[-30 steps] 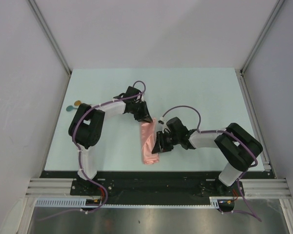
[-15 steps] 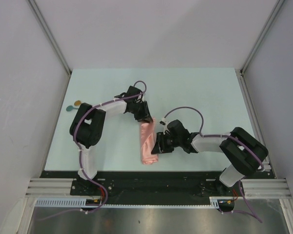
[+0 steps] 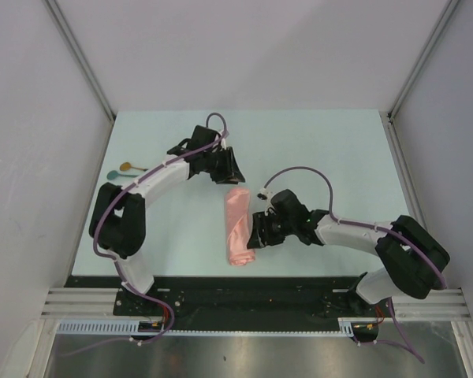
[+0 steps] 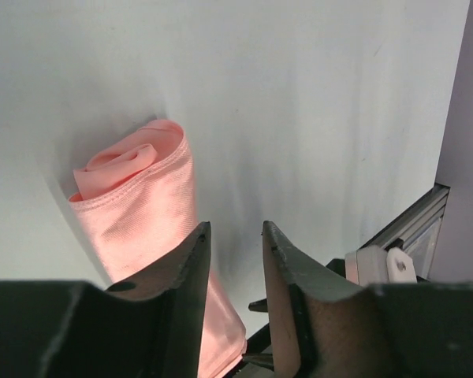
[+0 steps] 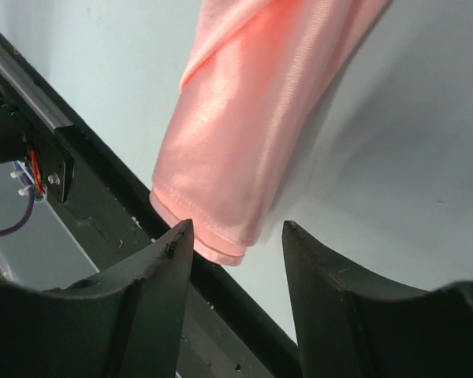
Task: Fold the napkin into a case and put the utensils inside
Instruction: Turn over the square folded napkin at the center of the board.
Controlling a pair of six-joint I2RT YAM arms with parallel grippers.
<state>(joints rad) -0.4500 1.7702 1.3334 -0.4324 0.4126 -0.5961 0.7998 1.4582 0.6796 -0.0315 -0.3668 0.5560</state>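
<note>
A pale mint counter (image 3: 331, 157) sits between plain grey walls. From above, the napkin (image 3: 239, 228) lies as a narrow layered strip near the front middle. The left hand (image 3: 227, 167) hangs just beyond its far end, and the right hand (image 3: 256, 234) is beside its near half. The utensils (image 3: 126, 168) lie close together at the far left edge.

The left wrist view shows its fingers parted with nothing between them. In the right wrist view the fingers are spread and clear of the cloth's hemmed near end.

The cloth looks light, limp and slick, so its layers would probably slide. A pinch through the hemmed edge seems safest. No writing is legible.
</note>
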